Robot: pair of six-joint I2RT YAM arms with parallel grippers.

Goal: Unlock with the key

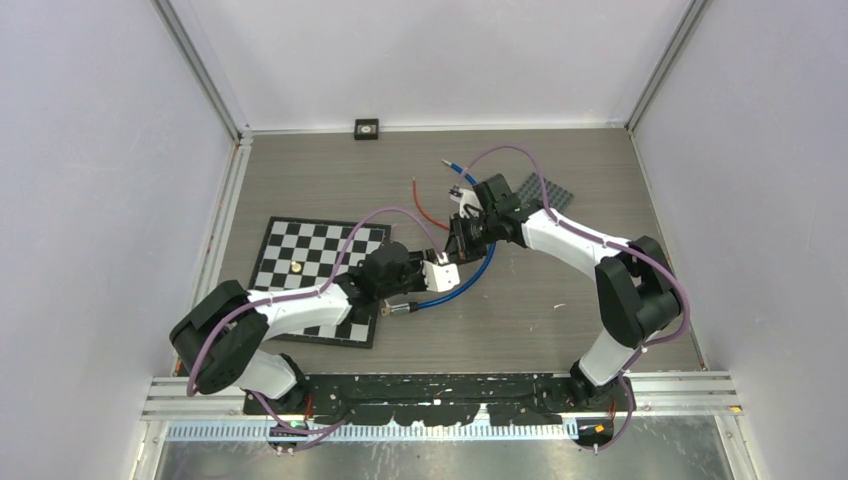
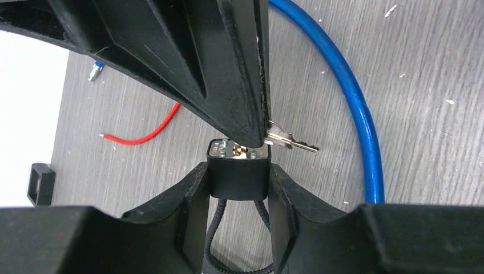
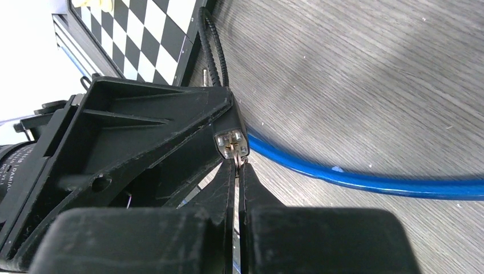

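We clamp the lock (image 3: pixel 230 140) in our left pincer (image 2: pixel 238 171) so it can't twist. Right pincer (image 3: pixel 238 170) is pinched shut on the key (image 2: pixel 294 142), right at the keyhole (image 2: pixel 237 150).

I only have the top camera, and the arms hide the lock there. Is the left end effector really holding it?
Observer: Yes. The left wrist view shows the black lock clamped in the left end effector.
Operator: And the key?
Observer: A silver key sticks out sideways from the right end effector, which is pinched shut at the lock's keyhole face.
Operator: Is the shackle visible?
Observer: A black braided loop runs from the lock's opposite end.
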